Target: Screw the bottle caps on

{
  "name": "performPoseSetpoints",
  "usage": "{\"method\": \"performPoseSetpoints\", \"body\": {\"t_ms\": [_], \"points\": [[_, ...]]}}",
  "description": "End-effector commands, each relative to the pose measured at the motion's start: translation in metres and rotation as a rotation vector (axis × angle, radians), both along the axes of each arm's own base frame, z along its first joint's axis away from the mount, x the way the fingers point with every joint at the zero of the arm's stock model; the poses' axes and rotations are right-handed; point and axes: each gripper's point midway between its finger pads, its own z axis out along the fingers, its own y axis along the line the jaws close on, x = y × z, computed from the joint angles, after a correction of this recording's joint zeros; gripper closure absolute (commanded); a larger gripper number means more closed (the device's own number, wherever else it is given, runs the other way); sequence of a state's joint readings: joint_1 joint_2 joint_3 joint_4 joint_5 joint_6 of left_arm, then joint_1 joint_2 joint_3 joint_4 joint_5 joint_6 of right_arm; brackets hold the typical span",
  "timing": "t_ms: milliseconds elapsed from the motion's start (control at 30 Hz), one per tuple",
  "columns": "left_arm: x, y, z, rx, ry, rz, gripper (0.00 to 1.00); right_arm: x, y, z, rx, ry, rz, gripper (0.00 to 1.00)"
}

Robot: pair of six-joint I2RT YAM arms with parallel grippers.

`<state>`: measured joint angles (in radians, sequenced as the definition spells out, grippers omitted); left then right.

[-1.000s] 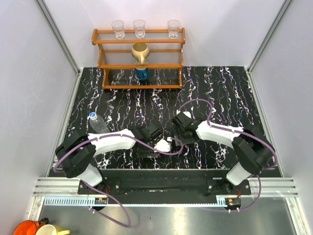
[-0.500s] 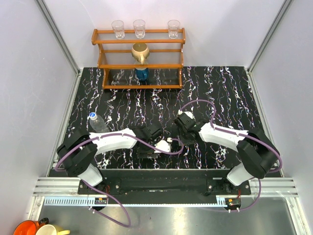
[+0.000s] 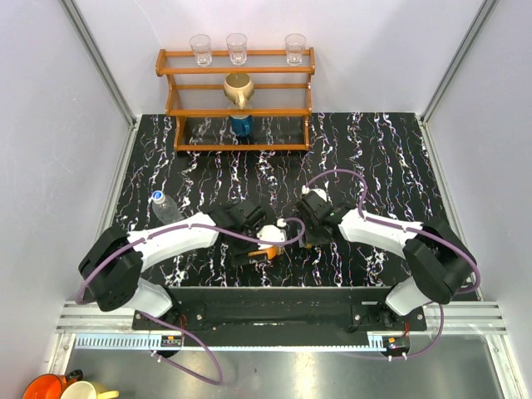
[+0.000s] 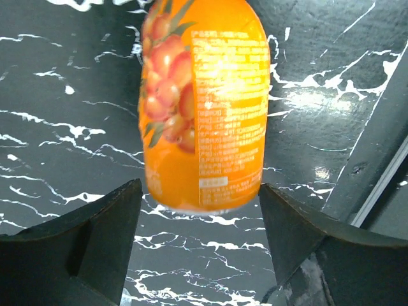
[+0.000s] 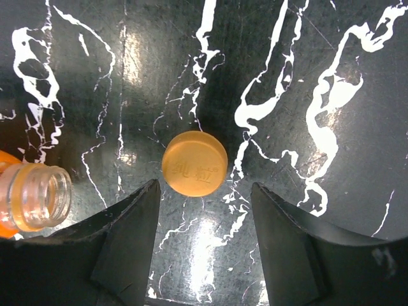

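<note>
A small orange bottle (image 4: 204,102) lies on its side on the black marbled table, its base toward my left gripper (image 4: 199,191). That gripper is open, a finger on either side of the base and not pressing it. In the top view the bottle (image 3: 269,248) shows by the left gripper (image 3: 263,241). The orange cap (image 5: 194,163) lies flat on the table just beyond my open, empty right gripper (image 5: 204,191). The bottle's open neck (image 5: 38,197) is to the cap's left. A clear bottle (image 3: 169,211) stands at the left with a white and light-blue cap (image 3: 156,197) on top.
A wooden rack (image 3: 237,100) stands at the back with three clear glasses, a tan jug (image 3: 238,87) and a dark blue container (image 3: 241,125). The right gripper (image 3: 304,234) is close beside the left one. The table's front edge runs just on the near side of both grippers.
My left arm has drawn back to the left and its gripper has shifted a little away from the base; the orange bottle now shows beside it. The right gripper shifted slightly, then held still.
</note>
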<state>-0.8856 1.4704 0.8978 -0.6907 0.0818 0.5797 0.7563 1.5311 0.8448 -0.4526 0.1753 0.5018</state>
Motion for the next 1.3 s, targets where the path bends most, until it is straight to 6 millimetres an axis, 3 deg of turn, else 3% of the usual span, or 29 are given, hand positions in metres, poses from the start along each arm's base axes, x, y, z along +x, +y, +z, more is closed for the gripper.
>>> {"method": "performPoseSetpoints", "body": {"t_ms": [0, 200, 867, 1267], "points": [[0.002, -0.017, 0.029, -0.134, 0.009, 0.026, 0.22, 0.011, 0.013, 0.022, 0.081, -0.064, 0.01, 0.33], [-0.006, -0.016, 0.022, -0.152, 0.04, 0.032, 0.22, 0.014, 0.019, 0.028, 0.107, -0.079, 0.012, 0.32], [-0.011, -0.02, 0.003, -0.174, 0.079, 0.054, 0.23, 0.014, 0.014, 0.003, 0.055, -0.045, 0.012, 0.34], [-0.014, -0.019, -0.013, -0.165, 0.091, 0.061, 0.24, 0.01, 0.01, -0.008, 0.033, -0.025, 0.009, 0.4]]}}
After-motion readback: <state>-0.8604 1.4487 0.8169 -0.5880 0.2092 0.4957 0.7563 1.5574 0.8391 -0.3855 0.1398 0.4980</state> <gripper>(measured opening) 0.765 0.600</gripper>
